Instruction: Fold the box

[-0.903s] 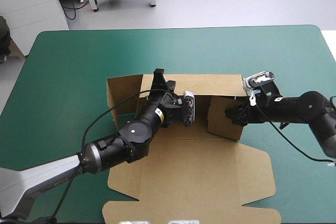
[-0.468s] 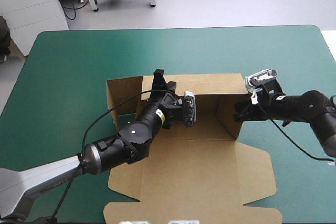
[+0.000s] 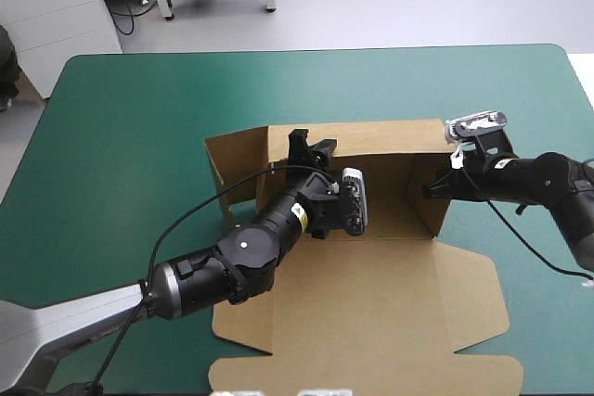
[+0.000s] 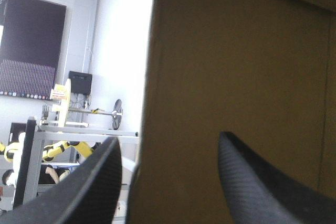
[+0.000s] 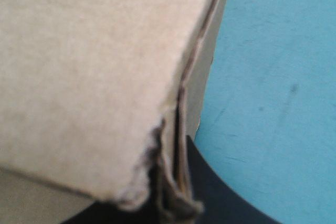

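Straddling far wall: left gripper (image 4: 165,144), fingers apart.
Side wall of box (image 3: 371,303): right gripper (image 3: 429,190) clamps it.
Right wrist only: layered edge.

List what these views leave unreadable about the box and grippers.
- High view: the left arm covers part of the floor of the cut brown cardboard box. The picture's bottom edge cuts off its near flap.
- Left wrist view: board fills the gap between the left gripper's open jaws. Whether they touch it is unclear.
- Right wrist view: close, blurred board hides almost all of the right gripper.
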Controlling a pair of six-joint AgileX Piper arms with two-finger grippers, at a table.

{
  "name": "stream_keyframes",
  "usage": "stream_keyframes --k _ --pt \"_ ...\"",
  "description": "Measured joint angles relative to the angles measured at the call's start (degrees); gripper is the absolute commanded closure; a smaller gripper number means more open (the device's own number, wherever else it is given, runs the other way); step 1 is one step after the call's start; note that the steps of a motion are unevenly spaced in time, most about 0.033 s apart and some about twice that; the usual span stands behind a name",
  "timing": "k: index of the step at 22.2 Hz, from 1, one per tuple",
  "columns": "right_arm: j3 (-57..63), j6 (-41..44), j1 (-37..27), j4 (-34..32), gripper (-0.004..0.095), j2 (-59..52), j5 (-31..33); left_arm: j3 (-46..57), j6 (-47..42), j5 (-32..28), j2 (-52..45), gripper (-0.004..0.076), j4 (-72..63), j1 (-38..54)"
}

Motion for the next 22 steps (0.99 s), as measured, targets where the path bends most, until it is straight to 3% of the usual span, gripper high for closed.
stream_keyframes --k 4,7,9,10,16,20,22 --pt "-1.7 7.4 0.0 -8.4 0.093 0.0 -0.4 -1.2 -1.2 2.2 -2.3 0.0281 1.1 -2.0" --pt "-2.0 9.0 0.0 -10.2 0.0931 0.0 -0.9 -1.5 -1.4 4.8 -4.3 0.0304 2.6 -4.5" --pt "-2.0 9.4 0.0 -10.4 0.0931 0.0 -1.2 -1.6 -1.6 8.8 -5.8 0.0486 3.0 -6.7" --pt "-2.0 9.4 0.0 -10.4 0.0931 0.0 -1.2 -1.6 -1.6 10.0 -6.2 0.0729 3.0 -7.1" --pt "-2.0 9.4 0.0 -10.6 0.0931 0.0 -1.2 -2.5 0.2 11.0 -8.6 0.0729 1.1 -7.4" --pt "-2.0 9.4 0.0 -10.6 0.0931 0.0 -1.1 -10.5 14.5 9.6 -8.6 0.0729 -22.7 -4.5" --pt "-2.0 9.4 0.0 -10.6 0.0931 0.0 -1.1 -16.4 25.1 12.4 -8.6 0.0729 -39.1 0.7"
